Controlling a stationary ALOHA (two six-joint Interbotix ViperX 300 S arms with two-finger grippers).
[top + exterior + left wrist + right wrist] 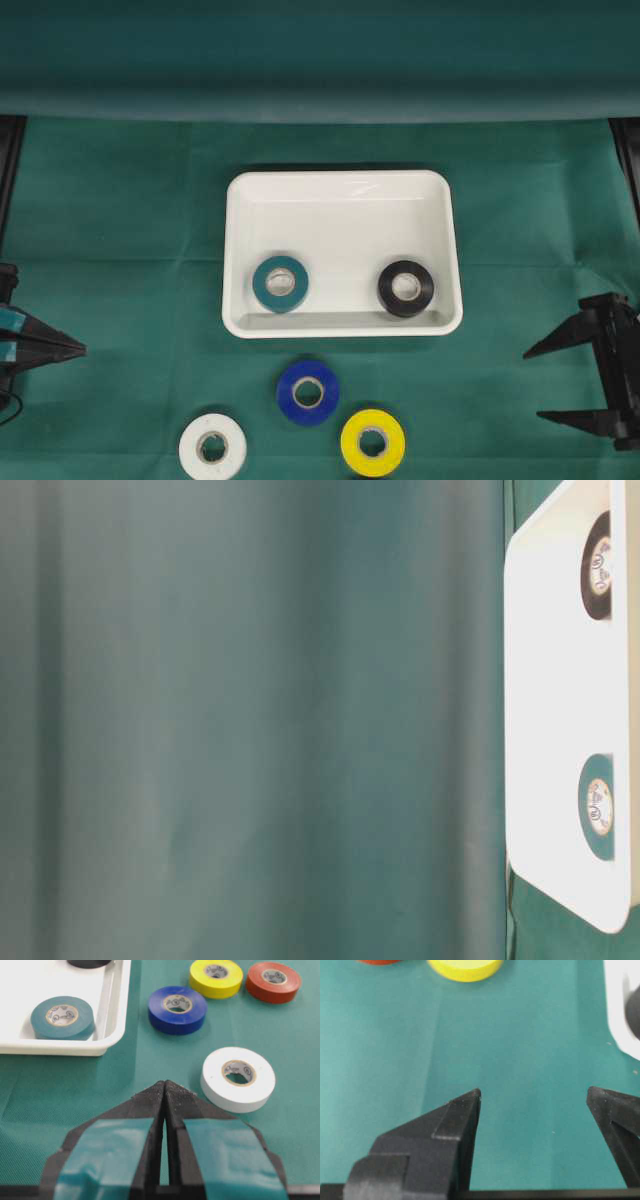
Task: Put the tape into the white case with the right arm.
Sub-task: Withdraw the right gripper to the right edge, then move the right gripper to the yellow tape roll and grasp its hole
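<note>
Overhead view: white case (342, 190) lying at the middle of the green cloth (120, 220), holding a teal roll (280, 284) near its front left corner and a black roll (405, 288) near its front right corner, well apart from each other. Outside the case, toward the cloth's front edge: blue roll (308, 392) just before the case's front rim, white roll (213, 447) to its left, yellow roll (372, 442) to its right. Left gripper (78, 349) at the cloth's left edge, fingers pressed together. Right gripper (532, 385) at the right edge, fingers spread apart, empty, nothing between it and the rolls.

Table-level view: mostly blurred green backdrop; case at the right edge with the teal and black rolls inside.

Left wrist view: taped fingertips together over bare cloth, white roll just beyond to the right, blue, yellow and a red roll (273, 981) farther off, case corner with teal roll at upper left.

Right wrist view: black fingers (457, 1120) wide apart over bare cloth, yellow roll ahead, case rim at the upper right.
</note>
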